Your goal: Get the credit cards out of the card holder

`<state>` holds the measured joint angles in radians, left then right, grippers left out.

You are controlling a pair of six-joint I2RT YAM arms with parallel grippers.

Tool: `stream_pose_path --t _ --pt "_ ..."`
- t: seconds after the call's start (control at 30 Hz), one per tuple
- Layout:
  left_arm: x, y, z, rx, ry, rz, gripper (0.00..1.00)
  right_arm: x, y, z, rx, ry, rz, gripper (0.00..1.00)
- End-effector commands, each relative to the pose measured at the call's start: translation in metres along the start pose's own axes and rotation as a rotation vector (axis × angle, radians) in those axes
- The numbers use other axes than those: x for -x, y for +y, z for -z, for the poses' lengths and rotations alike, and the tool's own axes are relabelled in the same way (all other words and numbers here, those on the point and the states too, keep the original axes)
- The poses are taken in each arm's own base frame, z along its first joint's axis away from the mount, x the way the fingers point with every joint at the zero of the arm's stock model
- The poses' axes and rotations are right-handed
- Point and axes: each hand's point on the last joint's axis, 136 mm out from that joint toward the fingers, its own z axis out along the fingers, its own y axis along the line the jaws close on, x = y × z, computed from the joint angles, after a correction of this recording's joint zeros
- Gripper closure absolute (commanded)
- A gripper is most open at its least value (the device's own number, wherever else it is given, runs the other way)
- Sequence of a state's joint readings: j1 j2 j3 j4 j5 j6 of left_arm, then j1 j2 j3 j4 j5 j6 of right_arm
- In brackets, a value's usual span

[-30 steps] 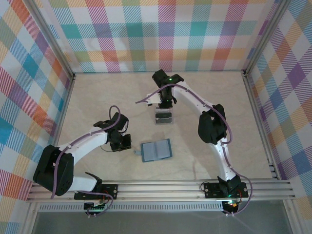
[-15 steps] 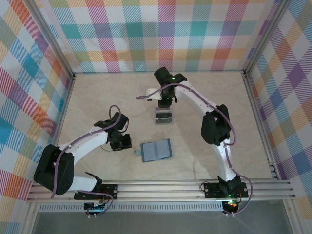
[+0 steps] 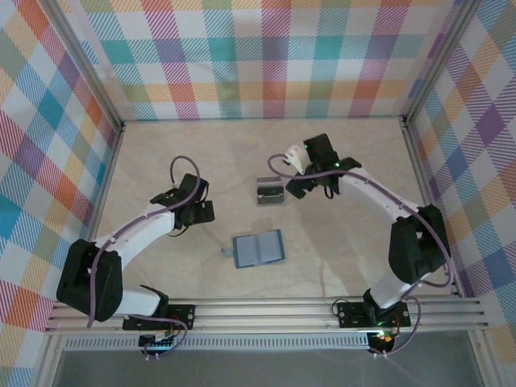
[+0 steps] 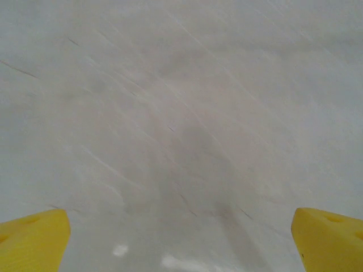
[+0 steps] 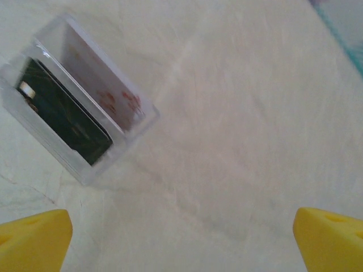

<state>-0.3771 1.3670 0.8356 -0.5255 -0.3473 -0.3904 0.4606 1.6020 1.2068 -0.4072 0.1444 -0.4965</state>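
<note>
The teal card holder (image 3: pixel 258 249) lies open on the table's middle, grey-blue pockets up. Two credit cards stand in a clear plastic box (image 3: pixel 271 192): in the right wrist view a dark card (image 5: pixel 65 116) and a pale card with red marks (image 5: pixel 105 85) sit inside the box (image 5: pixel 79 164). My right gripper (image 3: pixel 299 186) hovers just right of the box, open and empty (image 5: pixel 181 238), its yellow fingertips (image 5: pixel 34 238) wide apart. My left gripper (image 3: pixel 196 212) hangs left of the holder and above it in the view, open over bare table (image 4: pixel 181 238).
Plaid walls close off the table at the back and both sides. A metal rail (image 3: pixel 266 310) runs along the near edge by the arm bases. Bare pale tabletop (image 3: pixel 347 258) lies right of the holder.
Both grippers went from nearly shut to wide open. The right arm swung from behind the clear box to its right side. The left gripper drew back from the holder toward the far left.
</note>
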Motion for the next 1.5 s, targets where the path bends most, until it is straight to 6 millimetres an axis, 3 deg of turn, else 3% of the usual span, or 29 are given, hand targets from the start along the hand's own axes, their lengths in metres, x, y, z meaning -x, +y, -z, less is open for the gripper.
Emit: stream_pose_path --t 0.0,0.17,0.4,0.6,0.83,1.1,1.3,1.47 --pt "0.043 0.041 -0.002 0.220 -0.161 0.012 0.00 -0.017 -0.026 0.003 -0.118 -0.080 -0.259 0.00" --pt "0.068 0.080 -0.012 0.374 -0.260 0.059 0.00 -0.074 -0.049 -0.002 -0.216 -0.109 -0.491 0.00" --pt "0.079 0.092 -0.052 0.133 -0.334 0.201 0.00 -0.121 -0.078 -0.009 -0.328 -0.210 -0.712 0.00" --pt "0.089 0.083 -0.050 -0.027 -0.499 0.202 0.00 -0.129 -0.086 -0.012 -0.394 -0.240 -0.717 0.00" --pt "0.094 0.063 -0.051 -0.145 -0.555 0.146 0.00 -0.121 -0.083 0.011 -0.432 -0.411 -0.638 0.00" --pt "0.092 0.053 -0.051 -0.191 -0.573 0.104 0.00 -0.133 -0.090 -0.002 -0.351 -0.442 -0.695 0.00" --pt "0.083 0.029 -0.059 -0.246 -0.596 -0.004 0.00 -0.141 -0.090 -0.008 -0.321 -0.468 -0.723 0.00" --pt "0.081 0.021 -0.060 -0.220 -0.598 -0.049 0.00 -0.144 -0.093 -0.009 -0.336 -0.455 -0.740 0.00"
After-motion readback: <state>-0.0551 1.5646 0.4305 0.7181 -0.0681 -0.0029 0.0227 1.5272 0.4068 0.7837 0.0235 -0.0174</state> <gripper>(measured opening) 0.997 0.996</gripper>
